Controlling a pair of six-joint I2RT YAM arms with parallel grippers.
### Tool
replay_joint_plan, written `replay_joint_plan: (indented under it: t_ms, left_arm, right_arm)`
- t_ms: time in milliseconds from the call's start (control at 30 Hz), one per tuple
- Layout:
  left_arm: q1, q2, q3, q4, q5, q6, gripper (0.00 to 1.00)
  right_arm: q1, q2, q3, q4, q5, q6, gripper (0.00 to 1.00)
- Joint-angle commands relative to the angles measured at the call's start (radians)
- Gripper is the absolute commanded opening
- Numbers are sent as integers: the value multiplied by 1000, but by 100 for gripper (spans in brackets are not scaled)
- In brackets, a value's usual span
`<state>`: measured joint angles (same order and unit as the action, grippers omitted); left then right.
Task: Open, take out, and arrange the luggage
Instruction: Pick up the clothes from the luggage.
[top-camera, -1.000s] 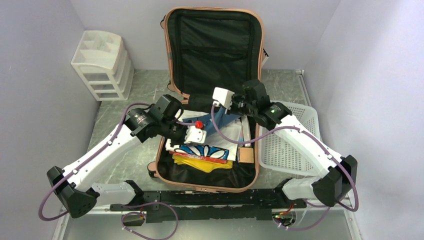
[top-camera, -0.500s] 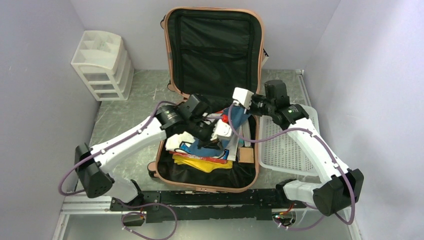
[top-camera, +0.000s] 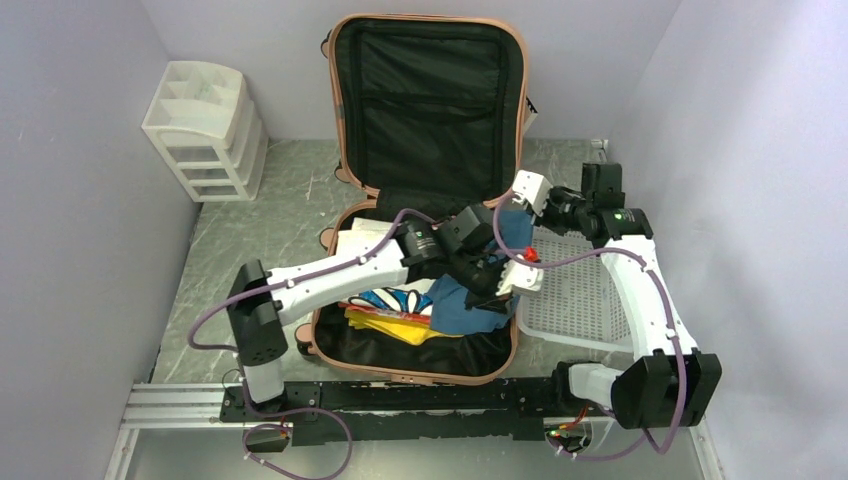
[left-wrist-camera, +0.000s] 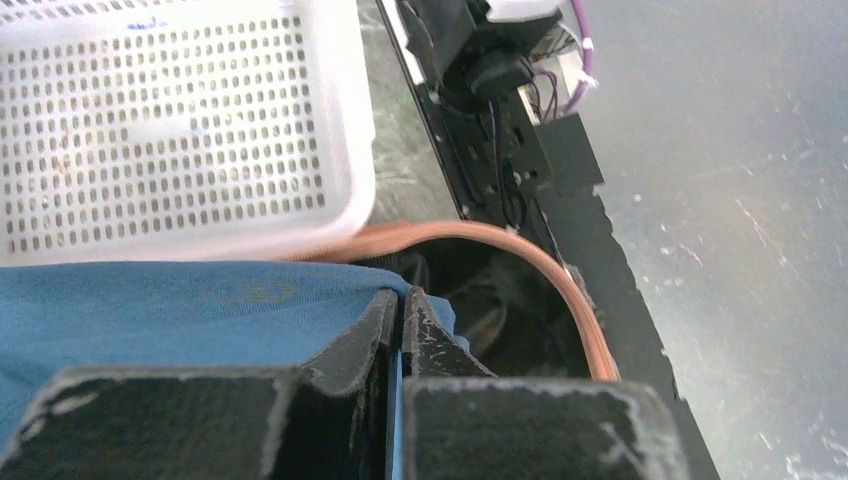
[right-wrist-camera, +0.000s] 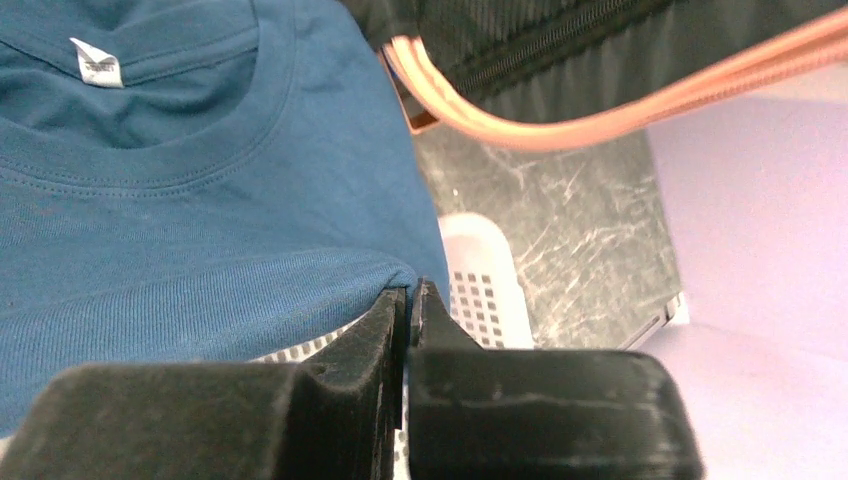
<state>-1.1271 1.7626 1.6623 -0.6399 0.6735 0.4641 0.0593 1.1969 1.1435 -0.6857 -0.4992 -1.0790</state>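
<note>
The salmon-pink luggage (top-camera: 415, 378) lies open on the table, its black-lined lid (top-camera: 430, 100) upright against the back wall. A blue T-shirt (top-camera: 470, 300) hangs stretched over the luggage's right side, held by both grippers. My left gripper (top-camera: 505, 285) is shut on its near edge (left-wrist-camera: 180, 310), fingertips (left-wrist-camera: 402, 300) above the pink rim (left-wrist-camera: 570, 300). My right gripper (top-camera: 512, 207) is shut on the far edge, its fingertips (right-wrist-camera: 408, 292) pinching the shirt (right-wrist-camera: 200, 200) over the basket's corner. The shirt's collar and label face the right wrist camera.
A white perforated basket (top-camera: 580, 290) stands right of the luggage, also seen as a basket (left-wrist-camera: 180, 130) in the left wrist view. A white drawer organiser (top-camera: 205, 130) sits back left. A patterned cloth (top-camera: 400, 300), a yellow item (top-camera: 400, 328) and a white piece (top-camera: 365, 240) lie inside the luggage.
Both arms have swung right with the blue T-shirt, carrying it from the middle of the luggage to its right side by the basket. Both grips stayed shut.
</note>
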Motion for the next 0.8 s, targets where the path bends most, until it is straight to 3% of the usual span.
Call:
replay_joint_plan:
  t_ms: [0, 367, 767]
  left_arm:
    - [-54, 71, 101, 35, 15, -114, 5]
    - [-74, 241, 281, 140, -38, -244, 5]
    - [-109, 467, 452, 260, 29, -420, 5]
  right_arm:
    - [-116, 24, 14, 80, -42, -109, 0]
    - [-356, 139, 84, 10, -184, -220, 0]
    - [-401, 197, 38, 92, -206, -240, 0]
